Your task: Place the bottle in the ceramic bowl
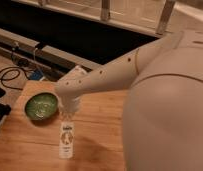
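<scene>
The bottle (pixel 66 138) is slim and white with a pale greenish label. It hangs in my gripper above the wooden table (pixel 102 125) with its cap end pointing toward the back. The ceramic bowl (pixel 41 106) is dark green and glossy. It sits on the table just up and left of the bottle and holds nothing. My white arm reaches in from the right. My gripper (pixel 69 106) holds the bottle's cap end, right beside the bowl's right rim. The wrist hides the bottle's cap.
Black cables (pixel 11 75) and a blue object (pixel 38 75) lie on the floor behind the table's left corner. A dark object (pixel 0 109) sits at the table's left edge. A long rail (pixel 25 42) runs along the back. My arm's bulky body (pixel 170 115) fills the right side.
</scene>
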`<move>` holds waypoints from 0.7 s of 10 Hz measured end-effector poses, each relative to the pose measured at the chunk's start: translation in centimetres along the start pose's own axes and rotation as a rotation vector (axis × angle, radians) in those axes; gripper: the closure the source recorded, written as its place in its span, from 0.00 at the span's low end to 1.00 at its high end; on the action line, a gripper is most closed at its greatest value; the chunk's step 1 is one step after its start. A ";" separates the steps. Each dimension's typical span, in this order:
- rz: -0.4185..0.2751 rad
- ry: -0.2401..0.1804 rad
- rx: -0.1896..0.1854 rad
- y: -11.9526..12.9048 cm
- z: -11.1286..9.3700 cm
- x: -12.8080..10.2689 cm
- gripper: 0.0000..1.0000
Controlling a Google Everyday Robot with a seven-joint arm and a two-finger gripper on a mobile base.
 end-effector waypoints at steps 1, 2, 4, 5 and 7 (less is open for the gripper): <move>-0.076 -0.011 -0.070 1.1 0.3 -0.9 1.00; -0.126 0.000 -0.108 1.8 1.0 -1.8 1.00; -0.165 0.034 -0.142 2.0 3.1 -2.7 1.00; -0.196 0.063 -0.165 2.0 5.5 -3.3 1.00; -0.216 0.079 -0.184 1.9 7.4 -3.4 1.00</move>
